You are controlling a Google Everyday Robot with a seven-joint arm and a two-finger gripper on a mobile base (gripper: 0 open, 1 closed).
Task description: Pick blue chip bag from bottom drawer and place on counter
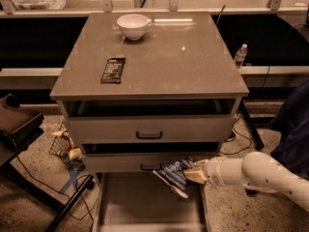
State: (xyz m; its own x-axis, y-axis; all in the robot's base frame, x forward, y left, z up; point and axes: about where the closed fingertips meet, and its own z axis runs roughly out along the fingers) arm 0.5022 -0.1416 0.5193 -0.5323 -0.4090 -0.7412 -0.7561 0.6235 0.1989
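My gripper (193, 174) is shut on the blue chip bag (172, 174), a crinkled dark-blue foil bag with white lettering. It holds the bag in the air above the open bottom drawer (149, 202), just in front of the middle drawer's face. My white arm reaches in from the lower right. The grey-brown counter (159, 62) lies above, well higher than the bag.
A white bowl (133, 26) stands at the back of the counter and a flat black bar wrapper (112, 70) lies on its left part. Two closed drawers with black handles (149, 135) sit above the open one. A water bottle (240, 55) stands behind on the right.
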